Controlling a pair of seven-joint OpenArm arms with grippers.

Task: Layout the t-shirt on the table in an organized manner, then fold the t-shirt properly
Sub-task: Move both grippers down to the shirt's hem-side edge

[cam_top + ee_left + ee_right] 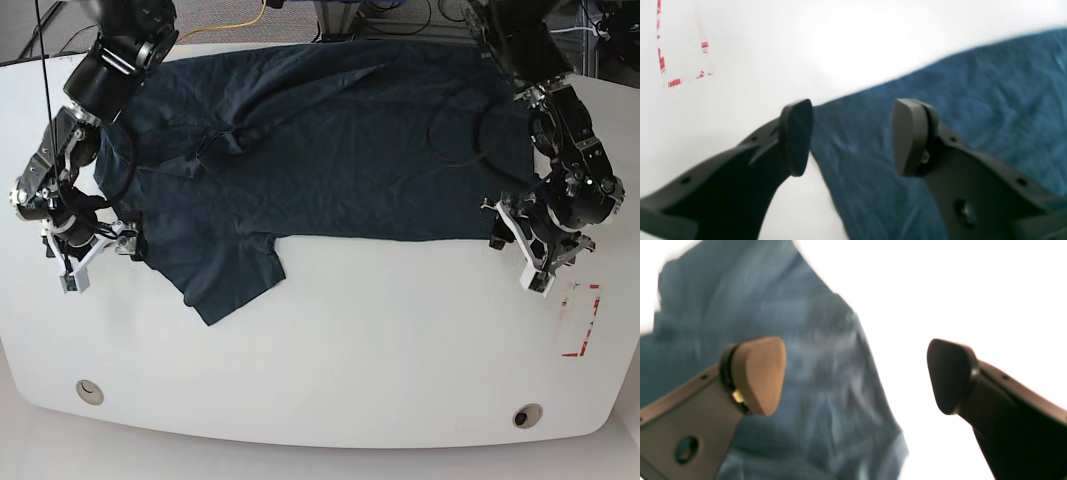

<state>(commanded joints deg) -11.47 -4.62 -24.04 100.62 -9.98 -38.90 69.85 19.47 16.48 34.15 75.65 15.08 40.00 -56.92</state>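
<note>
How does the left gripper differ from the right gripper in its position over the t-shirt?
The left gripper is at a straight edge of the t-shirt, beside the red tape mark; the right gripper is at the wrinkled sleeve side, opposite. Both are open, each straddling the fabric's edge, holding nothing.

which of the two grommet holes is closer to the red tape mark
The grommet hole at the table's near edge under the left gripper, just below the red tape mark; the other grommet hole sits far across.
</note>
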